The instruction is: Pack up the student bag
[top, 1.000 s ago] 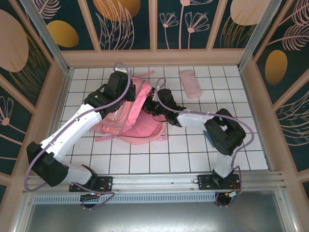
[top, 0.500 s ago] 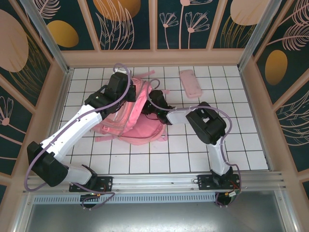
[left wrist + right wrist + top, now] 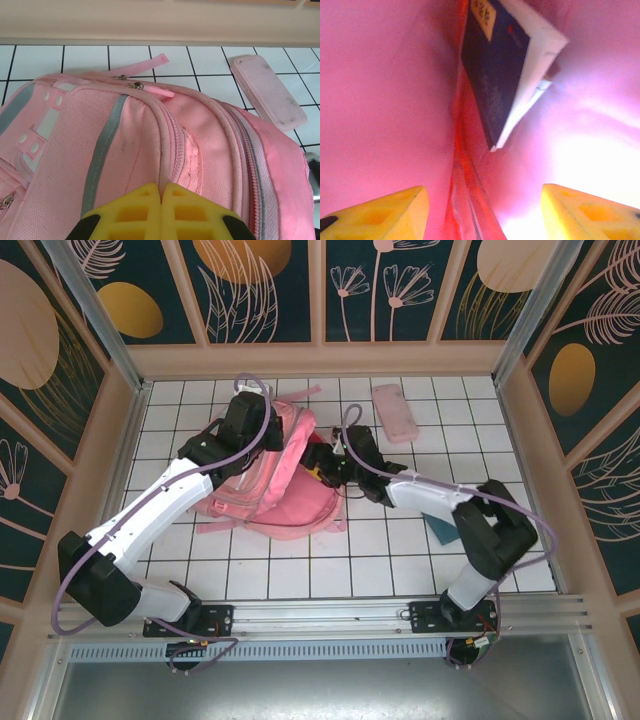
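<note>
The student bag [image 3: 290,490], a big soft pink backpack, lies on the tiled table left of centre. My left gripper [image 3: 262,436] is shut on the bag's fabric beside a zipper seam [image 3: 172,150], holding the top up; its yellow fingers [image 3: 140,210] meet with pink cloth pinched between them. My right gripper [image 3: 320,462] reaches into the bag's mouth. In the right wrist view it [image 3: 485,210] stands open inside the pink lining [image 3: 380,100], nothing between its fingers. A dark-covered book [image 3: 500,70] lies further in, apart from the fingertips.
A small flat pink pencil pouch [image 3: 394,412] lies on the tiles at the back right, also in the left wrist view [image 3: 267,92]. A blue flat item [image 3: 440,532] peeks from under the right arm. Wooden walls ring the table.
My right gripper has opened inside the bag and let go of the book. The right arm's elbow has swung out to the right. The left gripper keeps its hold, unmoved.
</note>
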Motion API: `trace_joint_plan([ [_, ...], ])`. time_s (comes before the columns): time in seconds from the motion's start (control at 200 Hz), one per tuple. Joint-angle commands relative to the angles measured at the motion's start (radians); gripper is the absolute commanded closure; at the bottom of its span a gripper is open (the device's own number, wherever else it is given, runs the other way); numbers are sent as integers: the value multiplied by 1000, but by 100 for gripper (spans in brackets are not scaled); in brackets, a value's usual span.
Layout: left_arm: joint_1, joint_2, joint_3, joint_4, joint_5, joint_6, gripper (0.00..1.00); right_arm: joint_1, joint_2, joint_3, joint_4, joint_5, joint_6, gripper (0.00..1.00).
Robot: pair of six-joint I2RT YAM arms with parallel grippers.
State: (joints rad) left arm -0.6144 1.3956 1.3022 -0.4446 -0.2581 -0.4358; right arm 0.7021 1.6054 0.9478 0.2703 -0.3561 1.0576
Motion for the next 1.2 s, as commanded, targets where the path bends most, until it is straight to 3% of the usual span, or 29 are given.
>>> trace_joint_plan([
  [0.0, -1, 8, 9, 129, 32, -29, 96, -54, -121, -44, -211, 99, -99, 39],
  [0.125, -1, 56, 12, 121, 83, -57, 85, -146, -227, -131, -274, 152, -137, 37],
  [0.245, -1, 123, 21, 125, 141, -98, 82, -217, -314, -197, -285, 162, -181, 34],
  [0.425, -1, 255, 89, 180, 253, -142, 93, -215, -385, -213, -269, 120, -223, 32],
  [0.505, 1, 311, 157, 170, 247, -147, 93, -193, -392, -210, -274, 129, -234, 32],
  [0.561, 1, 340, 192, 154, 216, -146, 88, -167, -391, -205, -288, 149, -241, 32],
  [0.746, 16, 289, 157, 116, 154, -156, 66, -34, -312, -125, -404, 264, -232, 36],
  [0.936, 31, 166, 22, 66, 89, -162, 48, 30, -181, -72, -390, 221, -219, 40],
  [1.061, 31, 110, -35, 28, 69, -163, 43, 40, -80, -14, -398, 156, -246, 44],
  [1.196, 30, 83, -66, 10, 69, -165, 41, 36, 1, 47, -432, 189, -279, 55],
])
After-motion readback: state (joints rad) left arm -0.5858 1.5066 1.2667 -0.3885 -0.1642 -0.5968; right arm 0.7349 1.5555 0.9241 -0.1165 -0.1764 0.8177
